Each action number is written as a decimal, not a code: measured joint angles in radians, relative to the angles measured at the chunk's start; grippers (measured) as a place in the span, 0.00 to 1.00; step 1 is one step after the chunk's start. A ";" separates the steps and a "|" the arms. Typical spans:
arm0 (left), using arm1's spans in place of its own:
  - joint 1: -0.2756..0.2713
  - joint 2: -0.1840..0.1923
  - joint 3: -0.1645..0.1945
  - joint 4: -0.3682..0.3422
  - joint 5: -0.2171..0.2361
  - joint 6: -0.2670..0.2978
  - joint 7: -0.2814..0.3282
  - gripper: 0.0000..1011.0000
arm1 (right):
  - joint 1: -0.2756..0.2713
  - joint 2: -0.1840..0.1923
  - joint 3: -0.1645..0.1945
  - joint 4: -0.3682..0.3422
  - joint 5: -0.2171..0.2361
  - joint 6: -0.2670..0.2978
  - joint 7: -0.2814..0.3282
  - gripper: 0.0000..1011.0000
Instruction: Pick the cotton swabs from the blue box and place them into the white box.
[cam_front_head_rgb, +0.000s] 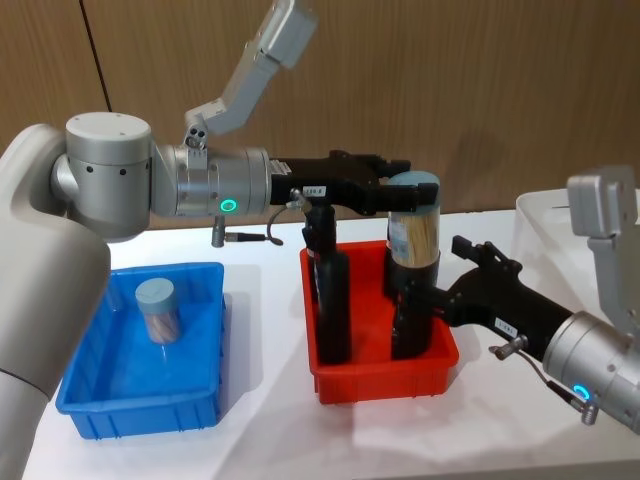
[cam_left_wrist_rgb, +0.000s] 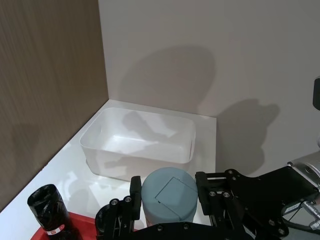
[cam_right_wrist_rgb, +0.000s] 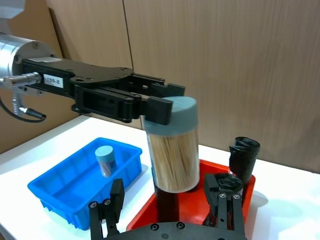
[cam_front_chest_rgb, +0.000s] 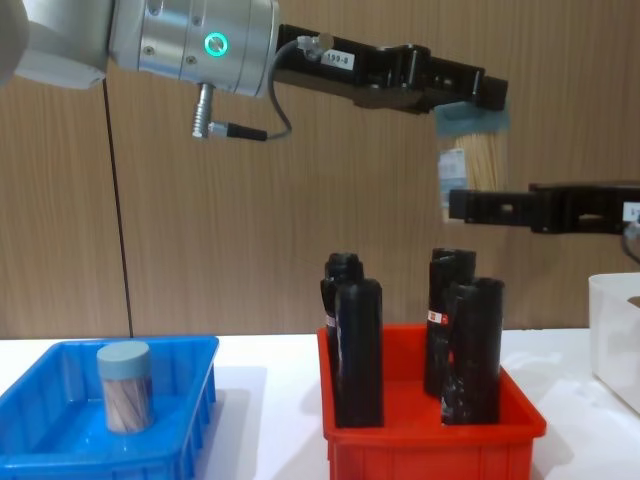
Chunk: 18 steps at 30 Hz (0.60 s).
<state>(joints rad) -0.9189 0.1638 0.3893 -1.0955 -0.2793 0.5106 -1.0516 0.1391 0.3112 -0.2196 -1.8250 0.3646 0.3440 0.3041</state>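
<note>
My left gripper (cam_front_head_rgb: 405, 195) is shut on the lid end of a clear tub of cotton swabs (cam_front_head_rgb: 413, 225), holding it upright in the air above the red bin. In the left wrist view the tub's pale lid (cam_left_wrist_rgb: 169, 195) sits between the black fingers. My right gripper (cam_right_wrist_rgb: 170, 200) is open, its fingers spread to either side below the tub (cam_right_wrist_rgb: 172, 150). Another tub of cotton swabs (cam_front_head_rgb: 158, 310) stands in the blue box (cam_front_head_rgb: 205, 400) at the left. The white box (cam_left_wrist_rgb: 137, 145) sits at the far right by the wall.
A red bin (cam_front_head_rgb: 385, 375) in the middle holds several tall black bottles (cam_front_chest_rgb: 358, 350), directly under the held tub. The wood-panelled wall stands close behind. Bare white table lies between the red bin and the white box (cam_front_chest_rgb: 615, 340).
</note>
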 joint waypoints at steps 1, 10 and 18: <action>0.000 0.000 0.000 0.000 0.000 0.000 0.000 0.66 | 0.001 -0.001 -0.001 0.000 0.000 0.001 0.002 0.99; -0.001 0.000 0.000 0.000 0.000 0.000 0.000 0.66 | 0.019 -0.013 -0.012 0.011 -0.016 0.001 0.008 0.99; -0.001 0.000 0.000 0.000 0.000 0.000 0.000 0.66 | 0.041 -0.026 -0.021 0.034 -0.044 -0.010 0.008 0.99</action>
<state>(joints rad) -0.9194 0.1638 0.3892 -1.0952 -0.2794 0.5106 -1.0519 0.1800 0.2851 -0.2408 -1.7914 0.3205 0.3336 0.3125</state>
